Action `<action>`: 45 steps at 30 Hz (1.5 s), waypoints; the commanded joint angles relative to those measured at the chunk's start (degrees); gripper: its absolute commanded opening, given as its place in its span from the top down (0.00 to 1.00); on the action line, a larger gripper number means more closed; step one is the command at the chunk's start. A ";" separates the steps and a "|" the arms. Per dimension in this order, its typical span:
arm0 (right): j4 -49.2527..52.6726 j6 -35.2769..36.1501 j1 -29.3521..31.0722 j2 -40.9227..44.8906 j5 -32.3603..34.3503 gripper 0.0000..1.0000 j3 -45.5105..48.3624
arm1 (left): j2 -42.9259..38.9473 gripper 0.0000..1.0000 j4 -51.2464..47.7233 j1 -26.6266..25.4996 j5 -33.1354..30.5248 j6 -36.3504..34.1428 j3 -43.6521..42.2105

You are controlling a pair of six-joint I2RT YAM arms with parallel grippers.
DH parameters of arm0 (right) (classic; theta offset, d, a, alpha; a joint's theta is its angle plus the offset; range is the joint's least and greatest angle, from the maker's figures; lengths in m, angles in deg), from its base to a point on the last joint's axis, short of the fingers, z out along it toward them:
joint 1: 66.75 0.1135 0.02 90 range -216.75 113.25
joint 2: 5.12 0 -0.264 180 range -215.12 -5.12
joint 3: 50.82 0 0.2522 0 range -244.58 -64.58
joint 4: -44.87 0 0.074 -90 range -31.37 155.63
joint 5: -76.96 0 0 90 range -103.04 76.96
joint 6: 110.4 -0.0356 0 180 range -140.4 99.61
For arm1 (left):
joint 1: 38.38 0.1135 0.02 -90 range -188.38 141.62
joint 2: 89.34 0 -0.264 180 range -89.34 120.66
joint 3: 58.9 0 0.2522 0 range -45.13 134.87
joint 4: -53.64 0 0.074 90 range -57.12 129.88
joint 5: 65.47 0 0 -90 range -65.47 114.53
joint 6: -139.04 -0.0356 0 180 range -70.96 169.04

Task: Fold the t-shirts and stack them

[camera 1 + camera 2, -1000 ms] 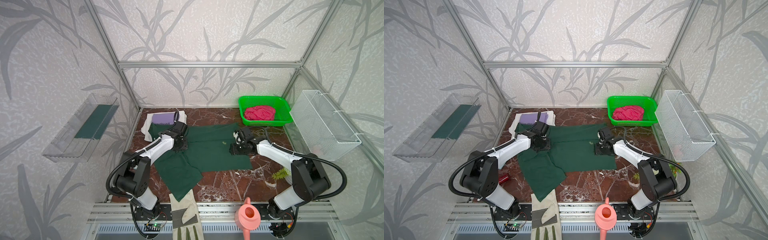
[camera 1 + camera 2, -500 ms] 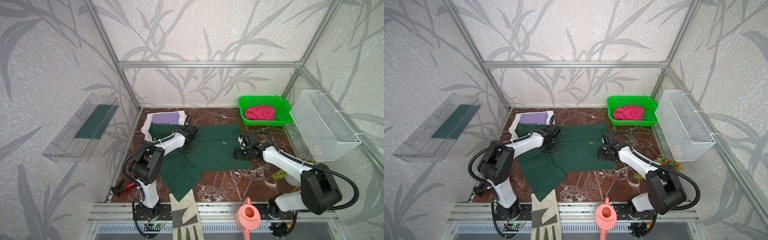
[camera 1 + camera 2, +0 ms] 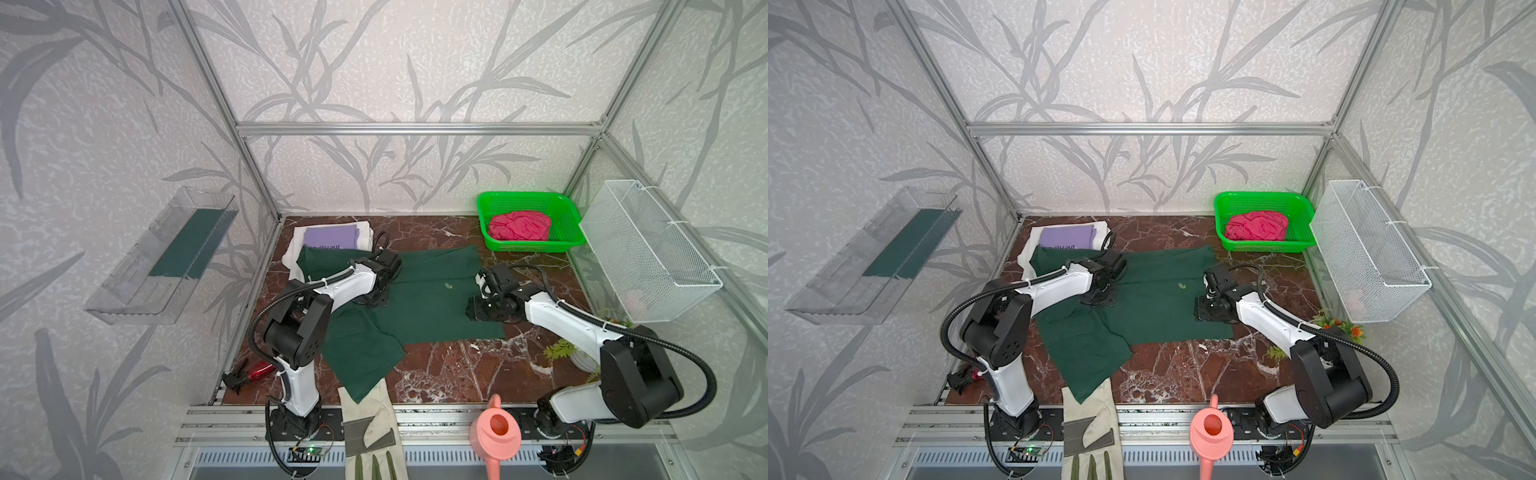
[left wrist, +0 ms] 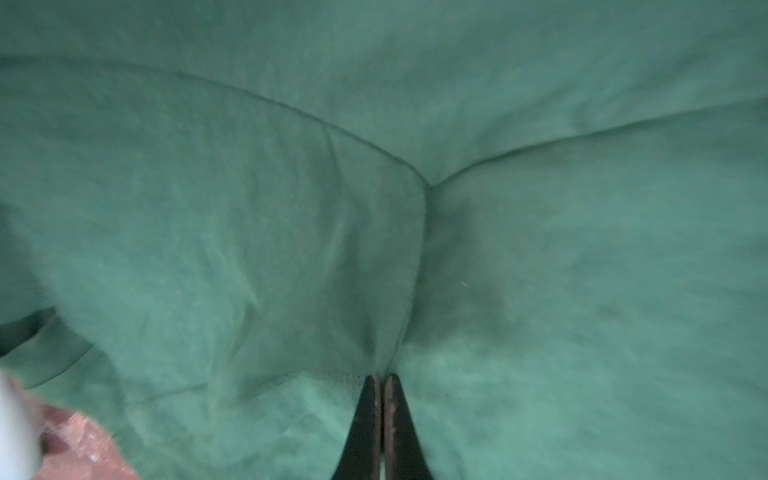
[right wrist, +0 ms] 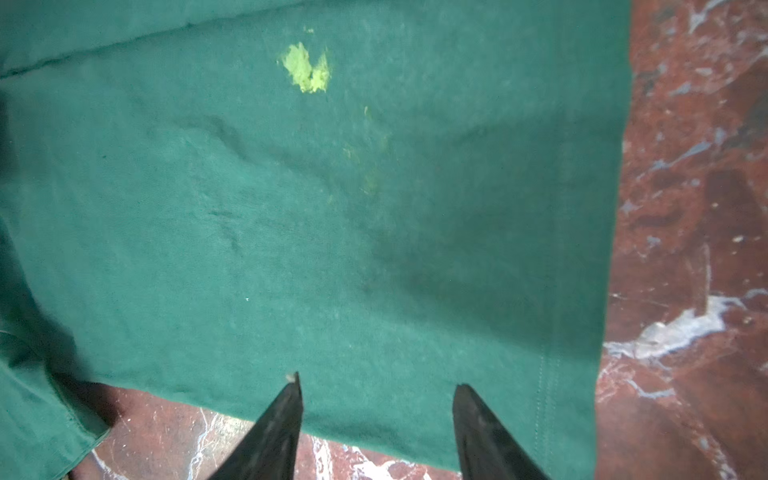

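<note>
We see the green basket (image 3: pixel 523 195) holding the crumpled pink-red t-shirt (image 3: pixel 519 225), while the dark green t-shirt (image 3: pixel 432 299) lies spread on the worktop (image 3: pixel 457 374). Our left end effector (image 4: pixel 381 380) is closed, pinching a fold of it; the right end effector (image 5: pixel 376 380) hovers open-jawed at its edge.

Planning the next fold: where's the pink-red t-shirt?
In both top views the pink-red t-shirt lies bunched in the green basket, far right corner, beside the wire basket.

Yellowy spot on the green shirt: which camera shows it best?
The right wrist view: the spot looks big and clear there. In both top views the spot is tiny; the left wrist view misses it.
</note>
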 commanded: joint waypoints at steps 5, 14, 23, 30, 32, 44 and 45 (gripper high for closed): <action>0.63 0.35 -0.01 -1.27 -0.78 0.41 -0.11 | -2.55 1.00 -4.23 -2.63 -3.04 5.72 1.76; 3.72 0.21 -0.06 -2.48 2.60 0.41 -1.43 | -10.26 0.68 2.12 -2.73 5.14 6.12 -4.78; 7.90 -0.26 -1.34 -3.69 5.27 0.41 -3.45 | -29.80 0.66 -13.74 -3.80 15.10 18.11 -20.73; 7.72 0.37 -2.07 -4.85 2.80 0.41 -3.58 | -33.99 0.65 -11.68 -4.76 11.39 29.05 -31.65; 7.76 0.19 -2.02 -5.17 1.83 0.41 -3.72 | -33.22 0.65 -10.60 -4.72 6.40 32.48 -32.89; 8.81 0.55 -2.19 -2.90 2.68 0.41 -2.57 | -19.29 0.61 3.46 2.43 2.09 30.76 -32.83; 8.81 0.63 -2.27 -2.88 2.72 0.41 -2.49 | -18.40 0.61 4.64 3.52 2.61 30.09 -32.66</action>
